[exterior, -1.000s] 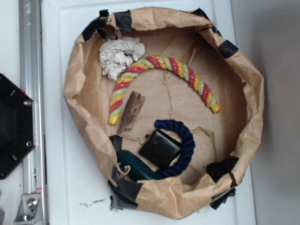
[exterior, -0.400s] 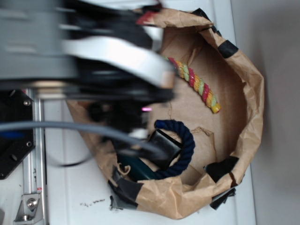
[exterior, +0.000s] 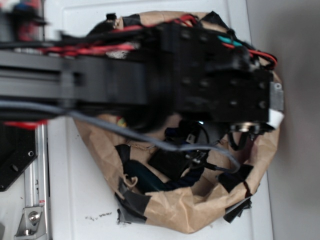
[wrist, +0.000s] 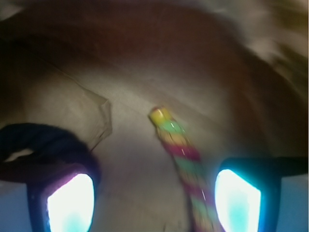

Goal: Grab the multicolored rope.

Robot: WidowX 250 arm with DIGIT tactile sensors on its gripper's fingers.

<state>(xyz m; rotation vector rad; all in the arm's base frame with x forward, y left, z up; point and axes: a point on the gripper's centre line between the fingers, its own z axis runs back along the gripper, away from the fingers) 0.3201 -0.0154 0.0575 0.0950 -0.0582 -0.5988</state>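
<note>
Gripper (wrist: pixel 154 198) wide open, holds nothing. Multicolored rope (wrist: pixel 181 159) runs from frame centre to bottom, yellow end up, nearer right finger (wrist: pixel 236 198). Dark rope (wrist: pixel 43 145) at left. You should centre jaws across rope, descend, avoid paper bag (exterior: pixel 170 207) wall.

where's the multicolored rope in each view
exterior: almost wholly hidden under the arm; only a small striped bit of the multicolored rope peeks out below it, left of centre.
wrist: centre to bottom, yellow end uppermost, running down between the open claw pads, nearer the right one.
shared landmark: the dark blue rope, left in wrist, lower centre in exterior.
</note>
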